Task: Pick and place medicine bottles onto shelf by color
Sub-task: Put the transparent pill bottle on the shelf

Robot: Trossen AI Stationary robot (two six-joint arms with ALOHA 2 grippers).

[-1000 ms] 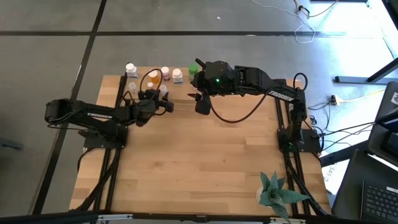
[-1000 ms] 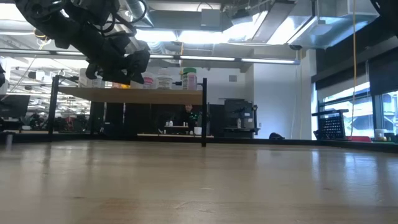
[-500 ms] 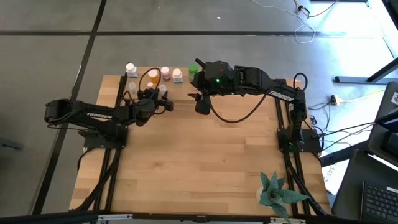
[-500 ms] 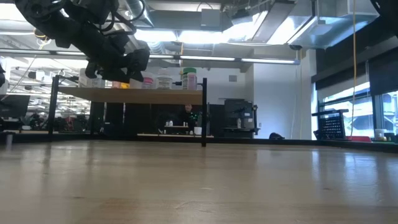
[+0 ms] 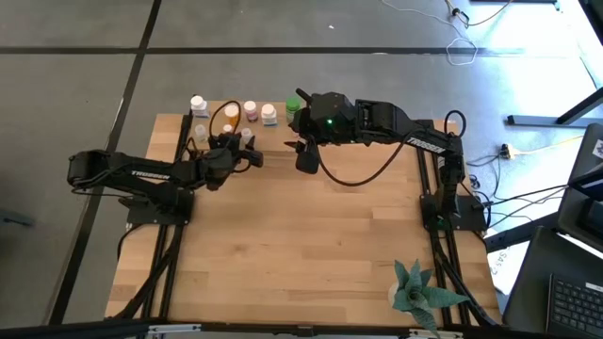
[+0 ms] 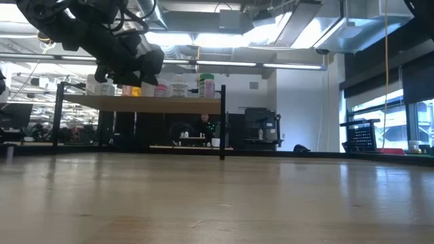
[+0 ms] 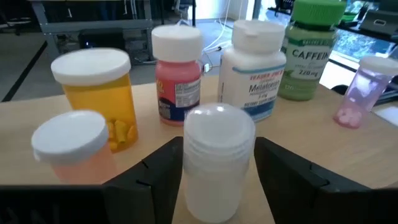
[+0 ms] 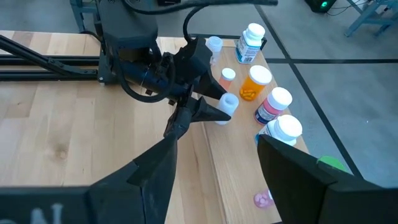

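Over the pale planked wooden surface (image 5: 283,245), the smooth light-wood shelf (image 7: 323,118) is carrying round plastic bottles. Left claw (image 7: 214,168) is open around a cloudy white ribbed-cap bottle (image 7: 214,155), having crept slightly forward. Right claw (image 8: 214,165) is hovering spread nearby.

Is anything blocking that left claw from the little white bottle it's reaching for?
No. In the left wrist view the white bottle already sits between the left gripper fingers, nothing between them. The orange bottle, pink bottle and others stand just behind it on the shelf.
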